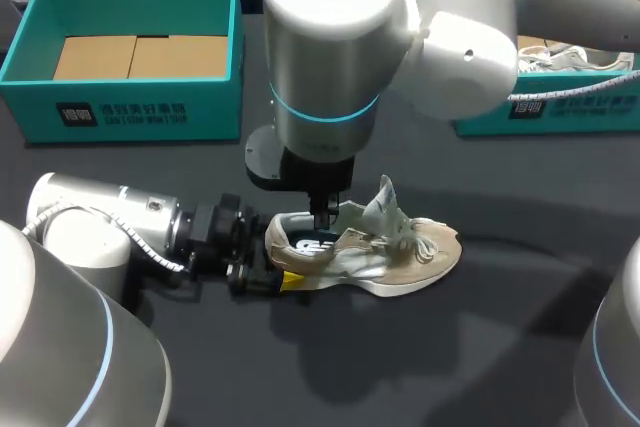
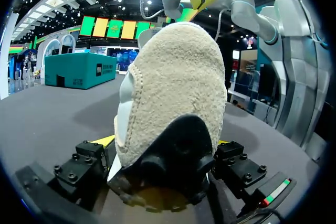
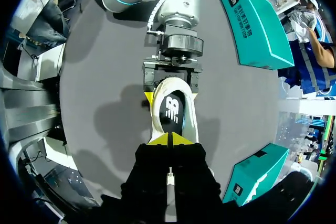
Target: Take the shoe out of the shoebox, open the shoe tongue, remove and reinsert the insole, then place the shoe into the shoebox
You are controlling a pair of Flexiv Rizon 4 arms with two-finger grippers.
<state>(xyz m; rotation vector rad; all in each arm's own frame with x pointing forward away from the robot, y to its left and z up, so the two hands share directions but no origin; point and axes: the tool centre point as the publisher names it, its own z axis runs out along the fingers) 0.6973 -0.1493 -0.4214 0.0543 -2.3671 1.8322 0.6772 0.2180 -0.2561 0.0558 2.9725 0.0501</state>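
Shoe (image 1: 380,252) stands at table (image 1: 500,347) middle, outside shoebox (image 1: 130,107). My left gripper (image 3: 169,95) clamped on heel (image 2: 173,103), I judge to steady it. My right gripper (image 3: 170,139), tips together, hovers over opening above insole (image 3: 170,109), probably for pulling.

A beige shoe (image 1: 400,262) lies on the dark bench (image 1: 420,367), its toe pointing away from the left gripper (image 1: 285,279), which seems to clamp its heel. The right gripper (image 1: 322,219) hovers above the shoe's opening. Beyond the heel stands an open teal shoebox (image 1: 130,112); beyond the toe, a second teal box (image 1: 560,112)
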